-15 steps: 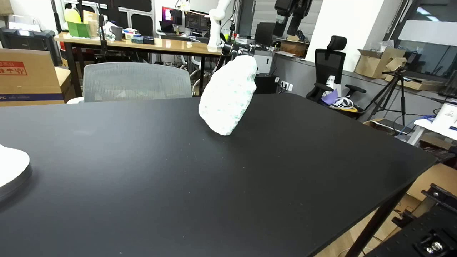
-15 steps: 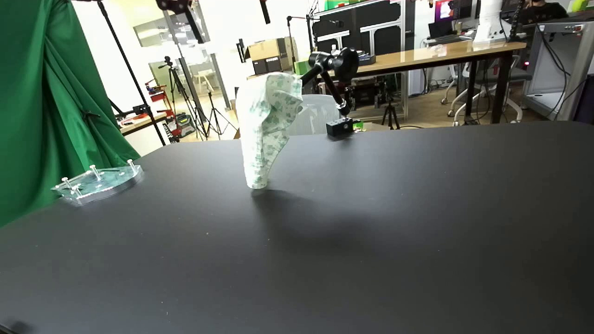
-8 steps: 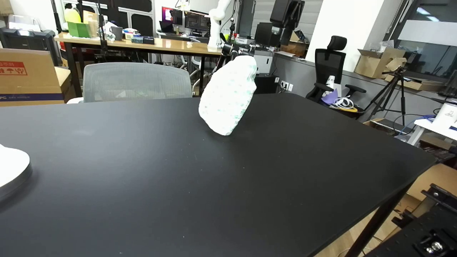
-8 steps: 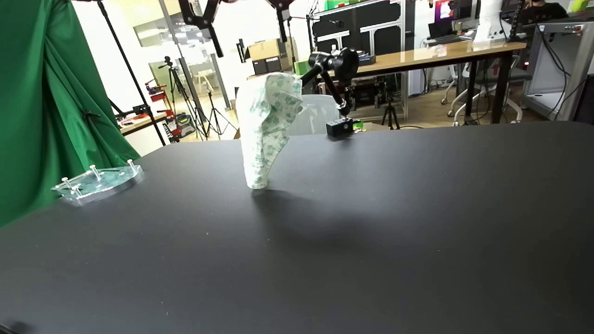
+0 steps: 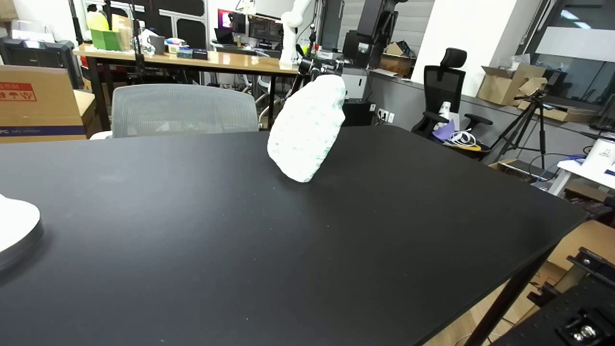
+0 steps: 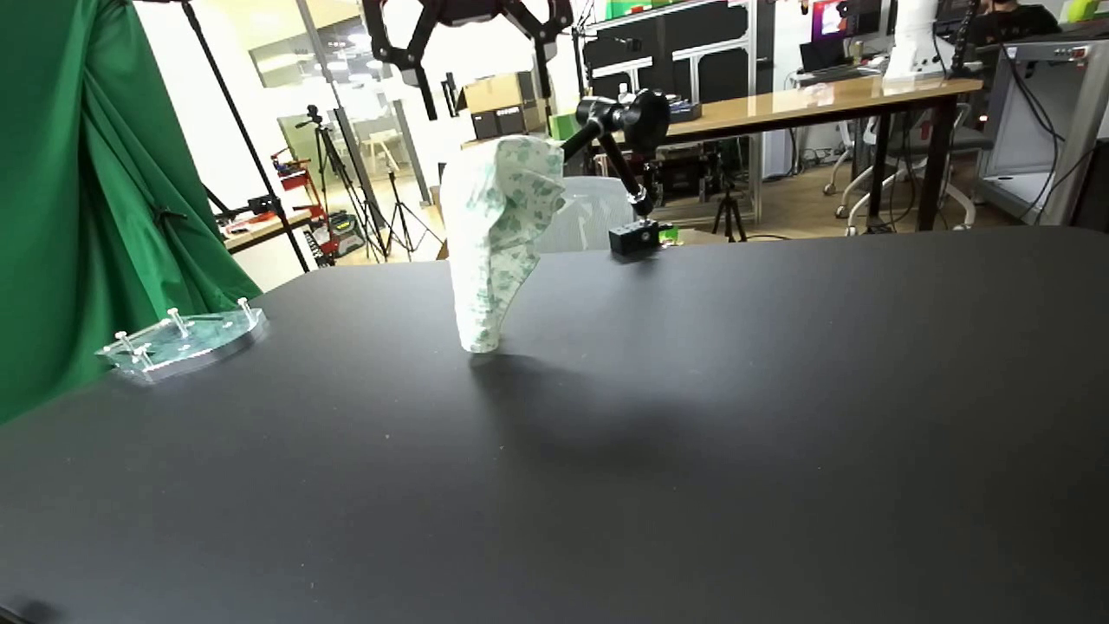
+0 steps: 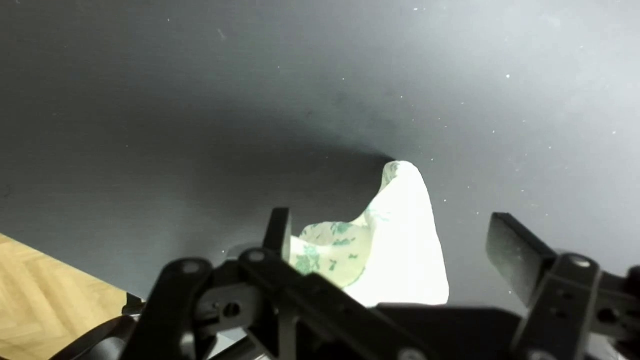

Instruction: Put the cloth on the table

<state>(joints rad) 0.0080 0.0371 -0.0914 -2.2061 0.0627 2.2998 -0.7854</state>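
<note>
The white cloth with green print (image 5: 307, 129) hangs from a black jointed stand over the dark table (image 5: 230, 259). In an exterior view the cloth (image 6: 494, 234) has its lower tip at or just above the table (image 6: 693, 485); I cannot tell if it touches. My gripper (image 6: 487, 97) is open and empty above the top of the cloth. The gripper (image 5: 369, 55) also shows at the top of an exterior view. In the wrist view the cloth (image 7: 410, 245) lies below and between the spread fingers, partly hidden by the gripper (image 7: 397, 240).
The black jointed stand (image 6: 617, 152) has its base block (image 6: 635, 237) at the table's far edge. A clear plate with pegs (image 6: 186, 342) lies at the table's left edge. A white rounded object (image 5: 17, 226) stands on the table. A grey chair (image 5: 185, 110) stands behind it.
My gripper has come into fuller view, moving right and down in an exterior view to above the cloth. The cloth and stand have not moved.
</note>
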